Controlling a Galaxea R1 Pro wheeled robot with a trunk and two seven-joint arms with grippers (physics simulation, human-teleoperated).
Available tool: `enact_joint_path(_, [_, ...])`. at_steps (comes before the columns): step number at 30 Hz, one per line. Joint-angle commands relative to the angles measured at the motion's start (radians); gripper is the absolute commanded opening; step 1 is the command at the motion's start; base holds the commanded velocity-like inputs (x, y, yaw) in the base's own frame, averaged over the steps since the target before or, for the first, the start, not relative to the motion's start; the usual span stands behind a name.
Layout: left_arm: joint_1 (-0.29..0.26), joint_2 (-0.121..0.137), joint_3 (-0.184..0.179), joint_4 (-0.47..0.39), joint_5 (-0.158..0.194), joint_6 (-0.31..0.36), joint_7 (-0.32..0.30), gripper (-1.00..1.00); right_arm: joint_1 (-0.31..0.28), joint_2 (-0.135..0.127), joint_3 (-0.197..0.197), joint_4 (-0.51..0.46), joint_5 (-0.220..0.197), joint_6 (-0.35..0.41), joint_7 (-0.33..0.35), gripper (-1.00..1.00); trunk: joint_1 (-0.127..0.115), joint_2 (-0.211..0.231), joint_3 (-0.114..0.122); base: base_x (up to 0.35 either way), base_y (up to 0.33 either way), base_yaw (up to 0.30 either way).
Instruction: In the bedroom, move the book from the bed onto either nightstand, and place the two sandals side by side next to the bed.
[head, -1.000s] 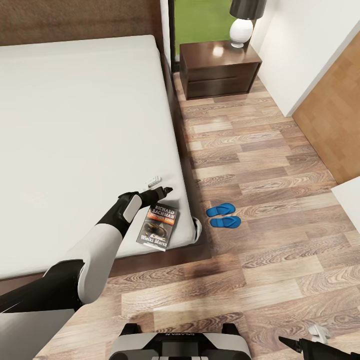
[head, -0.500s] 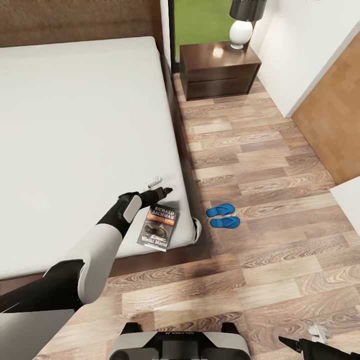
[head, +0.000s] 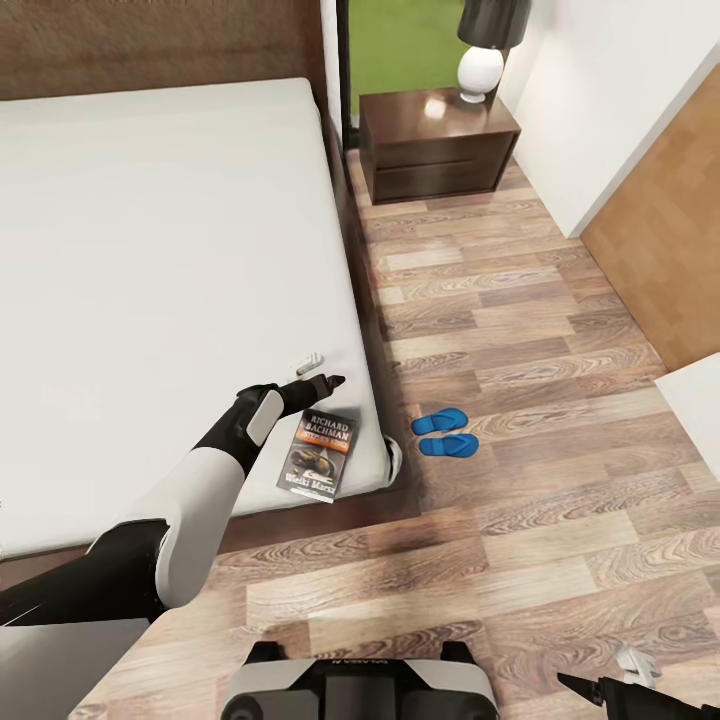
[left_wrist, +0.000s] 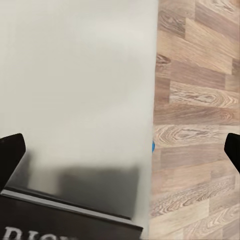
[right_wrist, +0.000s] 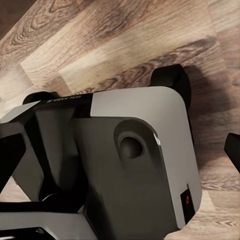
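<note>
The book (head: 320, 455) lies face up near the foot corner of the white bed (head: 150, 270); its top edge (left_wrist: 70, 220) shows in the left wrist view. Just beyond the book's top edge, my left gripper (head: 318, 371) hovers over the mattress, open, fingertips wide apart (left_wrist: 121, 152) and holding nothing. Two blue sandals (head: 445, 433) lie side by side on the floor next to the bed's corner. The nightstand (head: 435, 140) with its lamp (head: 483, 50) stands by the headboard. My right gripper (head: 610, 675) hangs low at my right side, open (right_wrist: 121, 152).
A wood-plank floor (head: 520, 330) runs between the bed and a white wall (head: 610, 100) with a light wooden door (head: 660, 260). My own base (right_wrist: 130, 150) shows below the right arm. A window (head: 400, 40) sits behind the nightstand.
The whole picture has shifted slightly, so the camera has moved. The book and sandals keep their places relative to each other.
</note>
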Motion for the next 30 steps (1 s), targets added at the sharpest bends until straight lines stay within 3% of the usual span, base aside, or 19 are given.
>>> enact_joint_path(1, [0.0, -0.001, 0.008, -0.001, 0.003, 0.008, -0.002, 1.0, 0.0, 0.0, -0.001, 0.0, -0.005, 0.01, 0.003, 1.0, -0.004, 0.007, 0.003, 0.0, 0.0, 0.0])
enact_joint_path(30, [0.0, -0.001, 0.01, 0.0, 0.003, 0.011, -0.002, 1.0, 0.0, 0.0, -0.001, 0.0, -0.005, 0.011, 0.003, 1.0, -0.115, 0.21, 0.094, 0.0, 0.0, 0.0])
